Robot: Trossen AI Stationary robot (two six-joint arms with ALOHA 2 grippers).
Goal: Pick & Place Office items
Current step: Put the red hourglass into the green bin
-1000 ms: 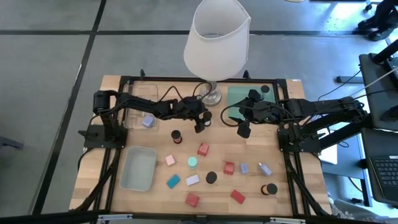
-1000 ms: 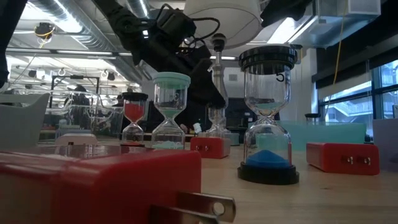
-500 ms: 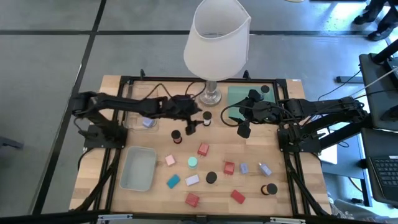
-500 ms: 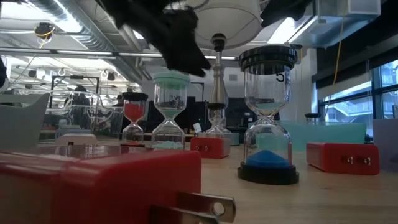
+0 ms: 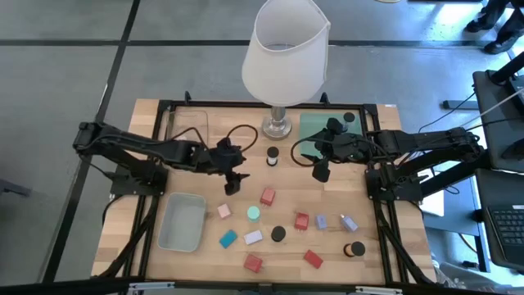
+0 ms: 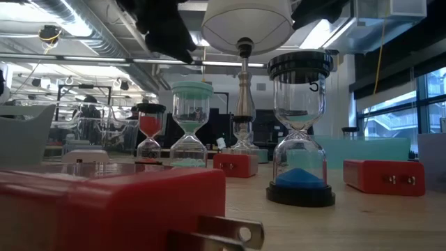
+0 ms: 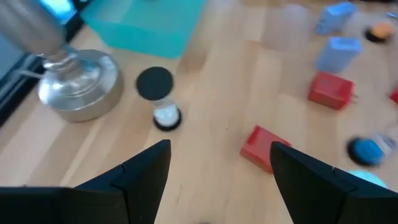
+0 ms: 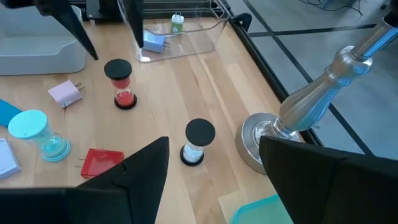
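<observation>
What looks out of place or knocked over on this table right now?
Nothing stands out. The black-capped timer, red-sand timer and mint timer stand upright; the red plug block lies flat, nothing spilled or broken.

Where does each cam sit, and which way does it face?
High: above the table, straight down; both arms, left tool, right tool.
Low: tabletop height, level across hourglasses into the room; dark arm overhead.
Left wrist: on left arm, looking past its open tool at the lamp base.
Right wrist: on right arm, past its open tool, same lamp base.
Shared: both wrist views see the black-capped hourglass.
</observation>
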